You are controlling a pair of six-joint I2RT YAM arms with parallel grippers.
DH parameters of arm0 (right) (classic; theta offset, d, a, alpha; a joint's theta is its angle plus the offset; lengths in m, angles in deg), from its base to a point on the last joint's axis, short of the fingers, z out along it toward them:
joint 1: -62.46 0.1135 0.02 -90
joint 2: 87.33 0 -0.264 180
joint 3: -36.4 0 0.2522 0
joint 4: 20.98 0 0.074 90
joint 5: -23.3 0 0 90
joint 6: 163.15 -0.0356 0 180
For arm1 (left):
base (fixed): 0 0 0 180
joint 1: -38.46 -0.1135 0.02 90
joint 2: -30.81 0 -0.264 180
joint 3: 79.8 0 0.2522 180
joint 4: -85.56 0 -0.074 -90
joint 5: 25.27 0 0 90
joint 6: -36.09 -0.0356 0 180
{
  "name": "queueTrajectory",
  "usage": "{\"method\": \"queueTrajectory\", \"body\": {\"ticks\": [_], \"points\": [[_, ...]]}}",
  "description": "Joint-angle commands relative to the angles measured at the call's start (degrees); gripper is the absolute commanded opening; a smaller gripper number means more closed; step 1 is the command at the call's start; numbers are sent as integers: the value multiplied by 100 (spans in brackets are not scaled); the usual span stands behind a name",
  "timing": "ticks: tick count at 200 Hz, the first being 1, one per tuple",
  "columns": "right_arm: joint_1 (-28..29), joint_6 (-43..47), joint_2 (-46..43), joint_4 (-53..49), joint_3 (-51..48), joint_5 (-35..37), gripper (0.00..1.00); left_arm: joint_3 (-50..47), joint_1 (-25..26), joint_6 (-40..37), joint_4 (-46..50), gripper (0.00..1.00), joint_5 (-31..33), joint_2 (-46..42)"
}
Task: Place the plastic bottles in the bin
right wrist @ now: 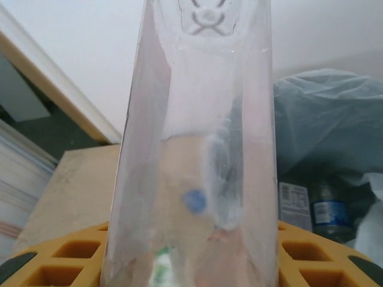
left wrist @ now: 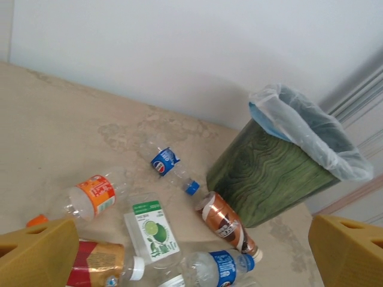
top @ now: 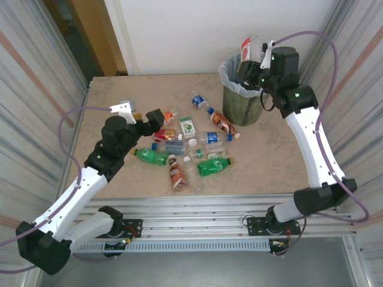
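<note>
**Right gripper holds a bottle over the bin; left gripper wide open above the pile**

Your table (top: 119, 179) is beige and mottled, running from the arm bases to the back wall. The bin (top: 242, 109) stands upright at its far right, dark green, with a clear liner (top: 226, 76) folded over the rim. Your right wrist camera looks into it and shows binned bottles, one blue-labelled and one white-labelled, lying inside.

Your right arm (top: 311, 143) rises along the right side. The right gripper (top: 256, 60) hangs over the bin's mouth. Its jaws are drawn in narrow on a clear bottle (top: 248, 45) with a red label, which sticks up out of the grip. In the wrist view the yellow pads (right wrist: 66, 257) show on both sides of the bottle.

Your left arm (top: 78, 191) leans in from the near left. The left gripper (top: 157, 121) sits at the left edge of the pile. Its jaws are spread wide with nothing between them, and its fingers (left wrist: 36, 254) sit at the two lower corners of the wrist view.

The other bottles lie loose on the table at mid-depth, between the left gripper and the bin:
- A green bottle (top: 151, 156) lies at the near left of the pile.
- A second green bottle (top: 213, 165) lies at the near right.
- A brown bottle (top: 176, 174) lies between them, nearest you.
- A copper-labelled bottle (left wrist: 227, 224) lies just beside the bin's foot.
- A blue-banded bottle (left wrist: 167, 162) lies furthest back.
- A lime-label bottle (left wrist: 152, 230) and an orange-label bottle (left wrist: 96, 194) lie near the left fingers.
</note>
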Motion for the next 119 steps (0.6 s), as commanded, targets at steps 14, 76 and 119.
{"method": "queueTrajectory", "body": {"ticks": [14,76,119], "points": [[-480,414,994,-1134,1198,-734,15,-96,-77,-178,178,99,274,-133],[-1060,552,2771,-2220,3339,-1073,14,-112,-199,-116,433,99,324,-132],[-1193,526,3247,-2143,3533,-1155,18,-148,-267,-64,536,99,377,-141]]}}
